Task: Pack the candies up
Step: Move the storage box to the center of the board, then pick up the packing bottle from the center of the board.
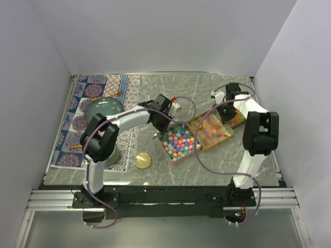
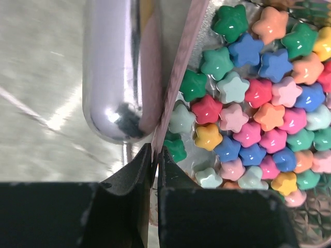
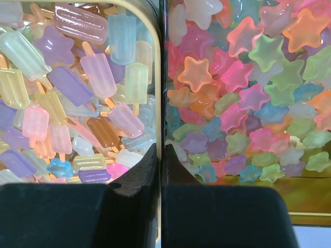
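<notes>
Pinching the thin upright rim of the shallow pink metallic tray (image 2: pixel 178 77), the left jaws are together on that wall, which shows edge-on between the two black tips in the left wrist view. The opaque pastel star-shaped candies (image 2: pixel 248 119) lie packed inside this tray, all to the right of the jaws in that view. The grey marbled surface (image 2: pixel 36 77) lies on the other side of the wall. The rim runs straight away from the jaws, so its long axis is in line with them, not across them.

The right jaws are likewise closed, on the seam where two trays stand side by side. A cream-rimmed tray (image 3: pixel 156 93) of translucent popsicle-shaped candies (image 3: pixel 77 88) is on their left, and a gold tray (image 3: pixel 248 194) of translucent star-shaped candies (image 3: pixel 243 103) is on their right. Whether they clamp one wall or both I cannot tell.

From above, the pink tray sits nearer the left arm, just beside the gold tray, and the two gold-side trays sit nearer the right arm.

Each grip appears to be on a tray edge with loose sweets on the inward side. Any lift there will probably tip the tray away from the jaws, so the candies would slide toward the far wall.
</notes>
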`<action>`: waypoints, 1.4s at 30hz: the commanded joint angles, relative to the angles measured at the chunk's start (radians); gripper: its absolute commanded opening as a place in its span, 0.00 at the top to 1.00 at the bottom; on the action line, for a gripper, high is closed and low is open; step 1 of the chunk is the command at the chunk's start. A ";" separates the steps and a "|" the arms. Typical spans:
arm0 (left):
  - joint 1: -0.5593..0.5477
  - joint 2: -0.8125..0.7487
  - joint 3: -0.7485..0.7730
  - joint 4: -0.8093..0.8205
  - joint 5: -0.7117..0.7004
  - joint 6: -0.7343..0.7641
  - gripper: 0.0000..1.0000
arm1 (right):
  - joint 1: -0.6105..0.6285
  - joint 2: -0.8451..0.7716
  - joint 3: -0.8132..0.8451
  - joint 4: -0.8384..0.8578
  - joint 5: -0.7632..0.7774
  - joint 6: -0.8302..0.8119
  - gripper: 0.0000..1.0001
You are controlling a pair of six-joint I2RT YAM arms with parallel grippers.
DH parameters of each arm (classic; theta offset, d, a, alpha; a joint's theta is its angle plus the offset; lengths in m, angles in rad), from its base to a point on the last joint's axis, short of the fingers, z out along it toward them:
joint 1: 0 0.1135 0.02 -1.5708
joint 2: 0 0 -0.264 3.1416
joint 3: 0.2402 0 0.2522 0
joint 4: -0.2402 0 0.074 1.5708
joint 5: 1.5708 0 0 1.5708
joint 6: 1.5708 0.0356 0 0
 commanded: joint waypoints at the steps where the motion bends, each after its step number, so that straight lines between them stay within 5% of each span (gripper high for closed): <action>1: 0.044 0.057 0.083 0.074 -0.060 0.052 0.99 | 0.064 0.074 0.155 -0.065 -0.096 0.065 1.00; 9: 0.049 0.052 0.099 0.096 -0.024 0.118 0.97 | 0.064 0.177 0.327 -0.158 -0.200 0.074 1.00; 12: 0.051 0.055 0.125 0.076 -0.001 0.143 0.76 | 0.064 0.195 0.343 -0.172 -0.188 0.089 0.92; 13: 0.049 0.051 0.131 0.065 0.002 0.147 0.62 | 0.062 0.182 0.343 -0.178 -0.186 0.088 0.90; 17: 0.057 -0.059 0.125 0.070 0.041 0.128 0.39 | 0.036 0.059 0.309 -0.179 -0.186 0.109 0.48; 21: 0.058 -0.153 0.178 0.022 0.082 0.101 0.14 | -0.006 -0.136 0.274 -0.204 -0.170 0.101 0.31; 29: 0.095 -0.310 0.074 0.031 0.097 0.053 0.11 | -0.158 -0.518 -0.054 -0.426 -0.186 -0.278 0.30; 34: 0.253 -0.328 -0.008 0.065 0.393 -0.053 0.03 | -0.304 -0.752 -0.359 -0.478 -0.124 -0.668 0.29; 37: 0.265 -0.324 -0.022 0.070 0.380 -0.063 0.01 | -0.346 -0.867 -0.517 -0.457 -0.027 -0.870 0.29; 42: 0.265 -0.319 -0.013 0.056 0.352 -0.066 0.02 | -0.369 -0.854 -0.585 -0.403 0.007 -0.919 0.30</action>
